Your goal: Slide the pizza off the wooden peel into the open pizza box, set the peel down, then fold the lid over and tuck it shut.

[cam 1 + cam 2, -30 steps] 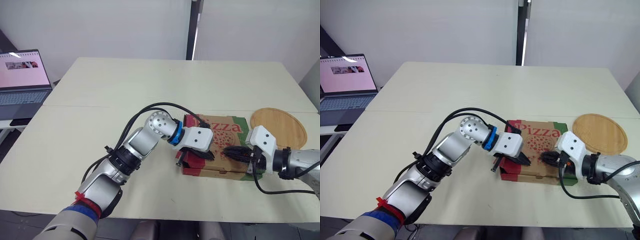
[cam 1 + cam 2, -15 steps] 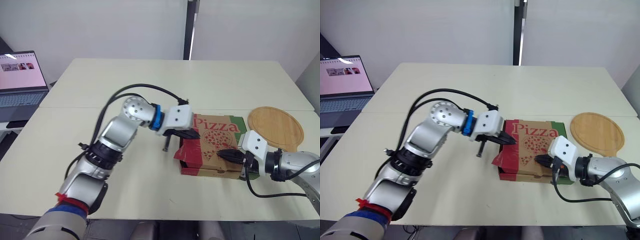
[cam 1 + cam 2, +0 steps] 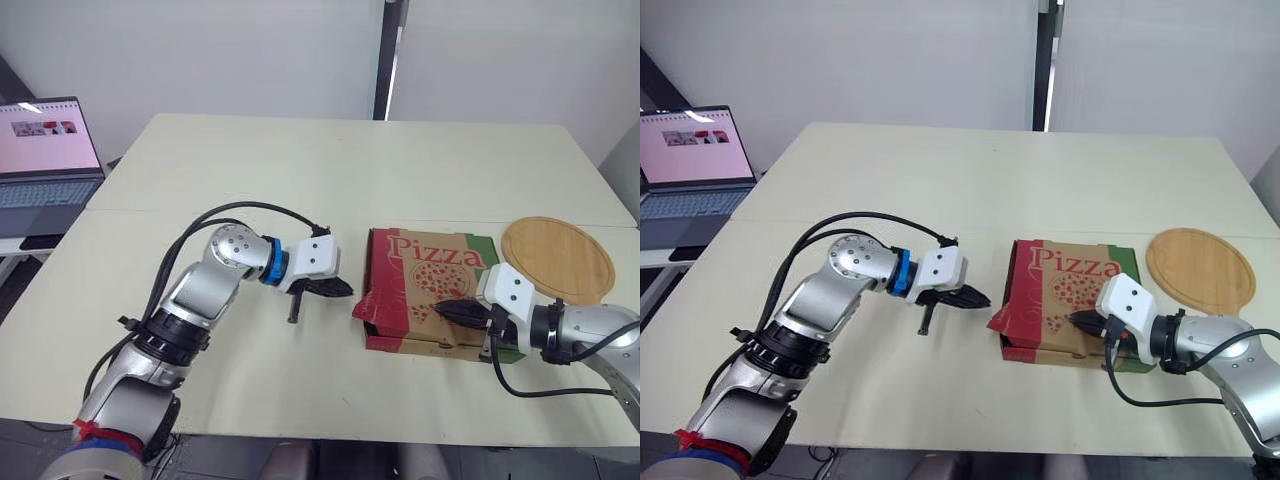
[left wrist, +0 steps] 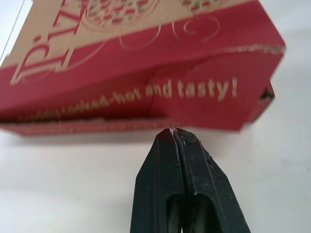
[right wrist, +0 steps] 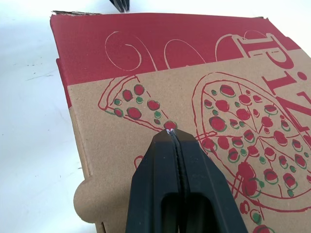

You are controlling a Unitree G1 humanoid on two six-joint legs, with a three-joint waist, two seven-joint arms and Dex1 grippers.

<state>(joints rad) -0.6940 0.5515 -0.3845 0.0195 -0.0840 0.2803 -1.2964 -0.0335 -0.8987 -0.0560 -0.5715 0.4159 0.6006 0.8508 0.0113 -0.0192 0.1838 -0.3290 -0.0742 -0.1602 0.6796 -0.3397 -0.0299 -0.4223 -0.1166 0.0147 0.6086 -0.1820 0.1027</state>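
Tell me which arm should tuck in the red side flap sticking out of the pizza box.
Left, probably. The left gripper, shut, points at the flap from close beside it; the right gripper, also shut, is over the lid toward the opposite side.

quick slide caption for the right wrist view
Shut right gripper pointing at the top of the closed red and brown cardboard pizza box
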